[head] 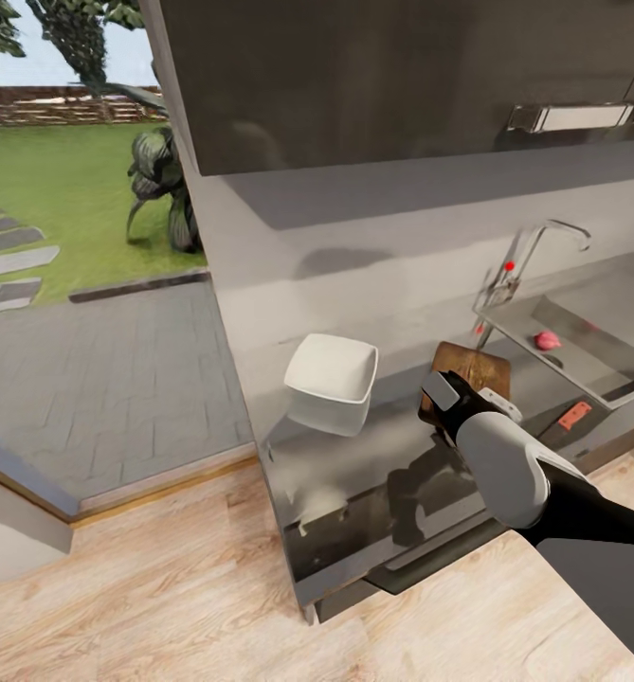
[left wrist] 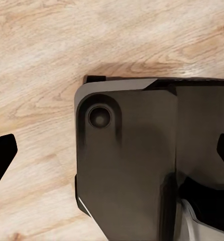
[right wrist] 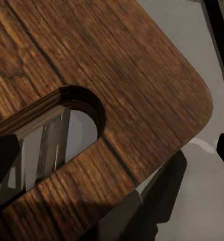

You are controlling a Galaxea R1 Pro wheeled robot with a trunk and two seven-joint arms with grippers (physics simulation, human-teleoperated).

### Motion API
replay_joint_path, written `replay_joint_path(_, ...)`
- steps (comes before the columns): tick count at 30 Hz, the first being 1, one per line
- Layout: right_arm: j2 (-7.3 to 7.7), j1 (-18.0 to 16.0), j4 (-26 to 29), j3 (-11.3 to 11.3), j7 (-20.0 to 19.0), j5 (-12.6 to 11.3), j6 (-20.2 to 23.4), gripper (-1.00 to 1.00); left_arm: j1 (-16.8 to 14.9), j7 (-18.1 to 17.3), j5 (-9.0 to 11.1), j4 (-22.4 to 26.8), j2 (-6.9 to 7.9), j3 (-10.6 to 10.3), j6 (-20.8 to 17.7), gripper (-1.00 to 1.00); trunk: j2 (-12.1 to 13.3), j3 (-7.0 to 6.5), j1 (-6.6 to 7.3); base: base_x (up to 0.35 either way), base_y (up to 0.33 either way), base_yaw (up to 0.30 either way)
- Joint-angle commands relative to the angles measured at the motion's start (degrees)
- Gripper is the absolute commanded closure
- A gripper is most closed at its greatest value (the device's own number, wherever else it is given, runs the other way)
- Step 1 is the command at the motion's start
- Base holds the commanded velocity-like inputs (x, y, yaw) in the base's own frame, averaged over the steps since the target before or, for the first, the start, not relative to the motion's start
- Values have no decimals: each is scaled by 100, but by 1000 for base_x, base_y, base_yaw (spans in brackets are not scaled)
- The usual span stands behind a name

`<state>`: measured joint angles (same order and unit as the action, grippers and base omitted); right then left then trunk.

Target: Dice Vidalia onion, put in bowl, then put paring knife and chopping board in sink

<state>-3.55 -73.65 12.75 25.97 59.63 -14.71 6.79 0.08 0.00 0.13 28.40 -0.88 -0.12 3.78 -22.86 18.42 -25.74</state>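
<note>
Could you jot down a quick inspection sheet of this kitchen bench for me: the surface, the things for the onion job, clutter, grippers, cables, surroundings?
Surface: glossy grey countertop, reflective.
Job's things: white squarish bowl on the countertop; dark brown wooden chopping board beside the grey steel sink; small pinkish lump in the basin, too small to identify; red-handled knife near the front edge.
Clutter: nothing seen.
Grippers: right gripper hovers at the board's handle slot, open; left gripper open over wooden floor.
Cables: nothing seen.
Surroundings: dark upper cabinets, chrome tap, garden outside.
</note>
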Motion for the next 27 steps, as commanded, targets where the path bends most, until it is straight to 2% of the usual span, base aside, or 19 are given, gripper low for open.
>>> replay_joint_path(1, 4, 6, 7, 31, 40, -44, 105, -100, 1, 0, 3, 8, 0, -1, 9, -100, -6, 13, -5, 0, 0, 0)
replay_joint_path(21, 4, 8, -1, 31, -84, -23, 111, -100, 1, 0, -1, 8, 0, -2, 9, -100, -6, 16, -5, 0, 0, 0)
replay_joint_path(22, 4, 8, -1, 31, -84, -23, 111, 100, 1, 0, 0, 8, 0, -1, 9, -100, -6, 16, -5, 0, 0, 0)
replay_joint_path(27, 7, 8, 7, 34, -77, -26, 120, 100, 1, 0, 1, 8, 0, -2, 9, -100, -6, 16, -5, 0, 0, 0)
